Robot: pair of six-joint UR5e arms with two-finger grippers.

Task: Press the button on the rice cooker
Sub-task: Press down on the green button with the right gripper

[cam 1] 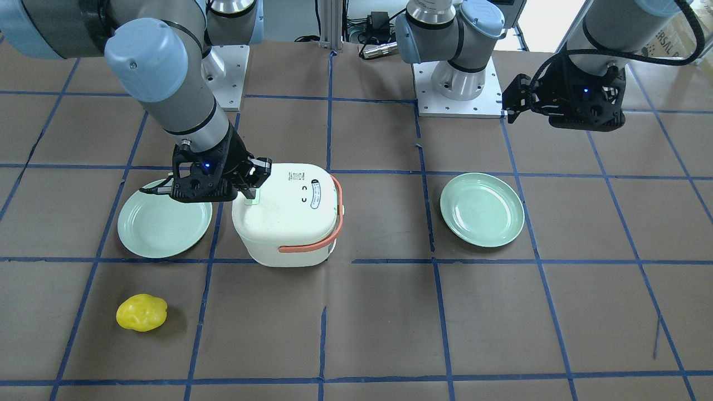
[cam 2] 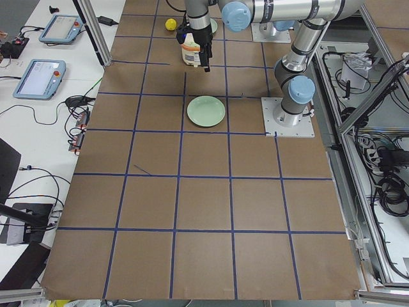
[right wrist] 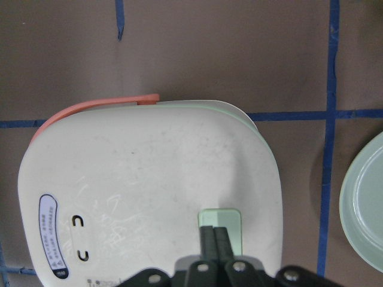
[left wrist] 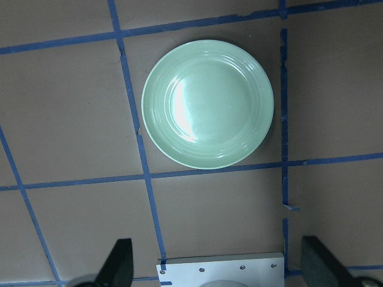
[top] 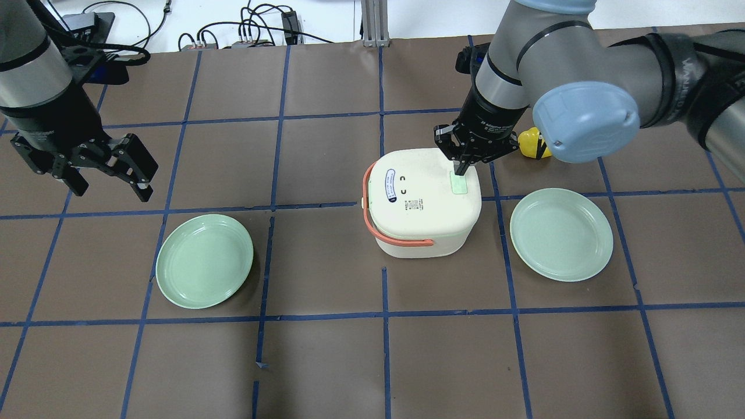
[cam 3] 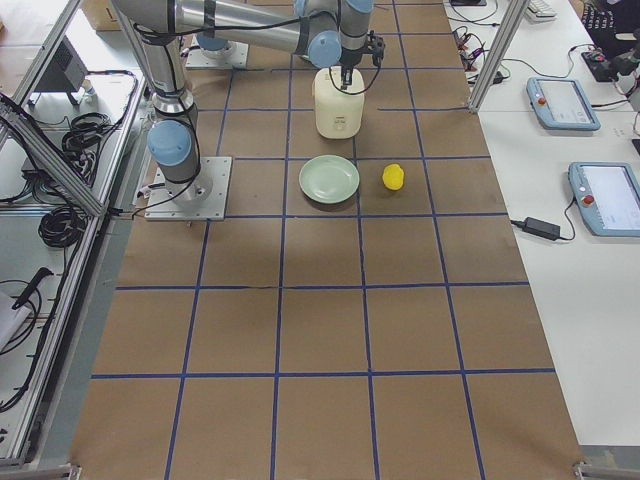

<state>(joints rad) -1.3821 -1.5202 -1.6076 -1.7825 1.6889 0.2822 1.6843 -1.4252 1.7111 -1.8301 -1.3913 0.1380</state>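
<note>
A cream rice cooker (top: 428, 198) with an orange handle (top: 372, 221) stands mid-table; it also shows in the front view (cam 1: 287, 211) and the right wrist view (right wrist: 149, 191). A pale green button (top: 460, 184) sits on its lid, seen also in the right wrist view (right wrist: 230, 224) and the front view (cam 1: 250, 199). My right gripper (top: 461, 170) is shut, its fingertips (right wrist: 215, 236) touching the button's near edge; it also shows in the front view (cam 1: 248, 192). My left gripper (top: 110, 174) is open and empty, hovering far off above the table; it also shows in the front view (cam 1: 515, 106).
Two green plates flank the cooker (top: 205, 260) (top: 561, 234). The left wrist view looks down on one plate (left wrist: 207, 103) and a white mounting base (left wrist: 221, 269). A yellow toy (cam 1: 141, 312) lies beyond the right arm. Blue tape lines cross the brown table (top: 326, 361).
</note>
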